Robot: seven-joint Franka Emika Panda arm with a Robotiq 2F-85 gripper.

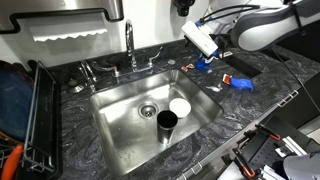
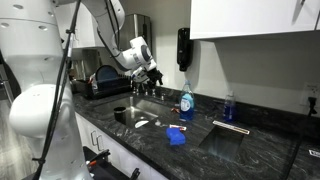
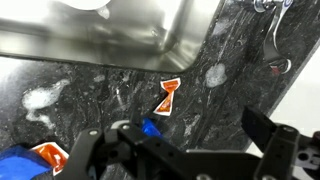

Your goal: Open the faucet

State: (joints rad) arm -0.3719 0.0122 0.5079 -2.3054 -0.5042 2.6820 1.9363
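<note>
The faucet (image 1: pixel 130 42) is a tall chrome gooseneck behind the steel sink (image 1: pixel 120 105), with small chrome handles (image 1: pixel 113 72) at its base. In the wrist view, chrome faucet parts (image 3: pixel 276 45) show at the top right edge. My gripper (image 1: pixel 205 55) hovers over the dark marble counter beside the sink, apart from the faucet. It also shows in an exterior view (image 2: pixel 150 72). In the wrist view my gripper (image 3: pixel 180 150) is open and empty, with a blue object between its fingers.
A black cup (image 1: pixel 166 122) and a white bowl (image 1: pixel 180 106) sit in the sink. A blue dish-soap bottle (image 2: pixel 186 100) stands on the counter. A blue and orange item (image 1: pixel 240 82) lies nearby. A dish rack (image 1: pixel 30 110) stands on the far side.
</note>
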